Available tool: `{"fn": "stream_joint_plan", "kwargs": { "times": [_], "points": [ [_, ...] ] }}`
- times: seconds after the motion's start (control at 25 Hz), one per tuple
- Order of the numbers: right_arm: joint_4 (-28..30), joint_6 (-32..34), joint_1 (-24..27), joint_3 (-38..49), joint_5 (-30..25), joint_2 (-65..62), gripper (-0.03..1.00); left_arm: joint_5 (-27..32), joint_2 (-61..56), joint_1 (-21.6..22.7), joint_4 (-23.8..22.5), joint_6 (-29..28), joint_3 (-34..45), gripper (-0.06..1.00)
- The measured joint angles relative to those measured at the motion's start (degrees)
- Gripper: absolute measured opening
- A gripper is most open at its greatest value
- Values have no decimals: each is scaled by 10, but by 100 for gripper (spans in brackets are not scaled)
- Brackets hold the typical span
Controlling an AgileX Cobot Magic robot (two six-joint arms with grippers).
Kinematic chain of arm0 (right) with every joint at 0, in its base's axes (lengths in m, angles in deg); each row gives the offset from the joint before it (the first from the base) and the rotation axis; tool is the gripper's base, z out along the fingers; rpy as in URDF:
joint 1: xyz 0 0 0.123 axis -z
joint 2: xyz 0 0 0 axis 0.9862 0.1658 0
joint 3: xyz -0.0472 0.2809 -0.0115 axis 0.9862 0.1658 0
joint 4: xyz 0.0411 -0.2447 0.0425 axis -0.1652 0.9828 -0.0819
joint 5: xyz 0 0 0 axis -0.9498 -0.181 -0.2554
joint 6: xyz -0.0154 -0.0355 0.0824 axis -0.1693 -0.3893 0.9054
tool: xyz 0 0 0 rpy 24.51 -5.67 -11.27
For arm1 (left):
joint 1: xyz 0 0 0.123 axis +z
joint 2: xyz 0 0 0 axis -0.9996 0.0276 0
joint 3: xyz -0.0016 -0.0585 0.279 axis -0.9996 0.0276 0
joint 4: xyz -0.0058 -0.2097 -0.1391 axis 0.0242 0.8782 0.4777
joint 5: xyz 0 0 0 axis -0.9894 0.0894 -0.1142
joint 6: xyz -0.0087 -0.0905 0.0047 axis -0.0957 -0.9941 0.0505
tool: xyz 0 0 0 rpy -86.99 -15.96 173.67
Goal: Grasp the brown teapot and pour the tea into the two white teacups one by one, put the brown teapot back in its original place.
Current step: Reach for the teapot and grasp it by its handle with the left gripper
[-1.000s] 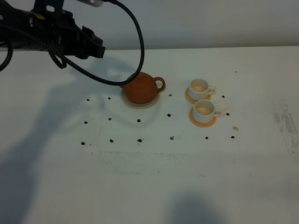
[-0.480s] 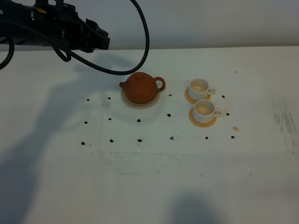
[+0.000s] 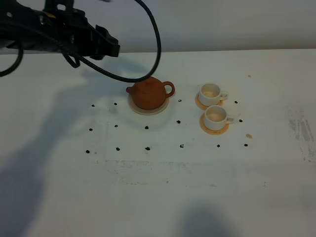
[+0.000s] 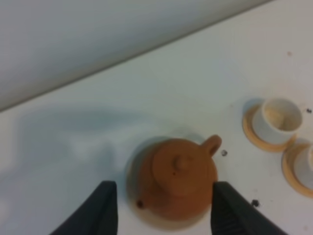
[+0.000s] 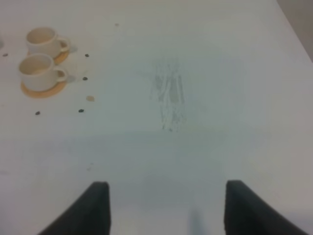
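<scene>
Squat reddish-brown clay teapot [image 3: 149, 93] sits on round beige saucer [image 3: 148, 111], framed untouched between spread, empty left fingers [image 4: 105, 210]; lid knob [image 4: 182, 162] shows in left wrist view; right fingers [image 5: 95, 205] spread above white worktop [image 5: 195, 147].

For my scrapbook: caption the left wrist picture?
Open left gripper aimed at the brown teapot on its saucer, white teacups nearby.

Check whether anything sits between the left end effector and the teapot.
Nothing visible does. The left end effector hangs open, raised on the spout side of the teapot. The two cups stand off on the handle side, clear of the path.
</scene>
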Motion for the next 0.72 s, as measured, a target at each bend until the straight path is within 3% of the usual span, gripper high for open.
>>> {"fn": "stream_joint_plan", "kwargs": {
  "times": [0.32, 0.72],
  "points": [
    [0, 0, 0, 0, 0, 0, 49, 54, 112, -48, 1, -1, -143, 35],
    [0, 0, 0, 0, 0, 0, 49, 107, 261, -87, -12, -61, -319, 33]
  ]
}}
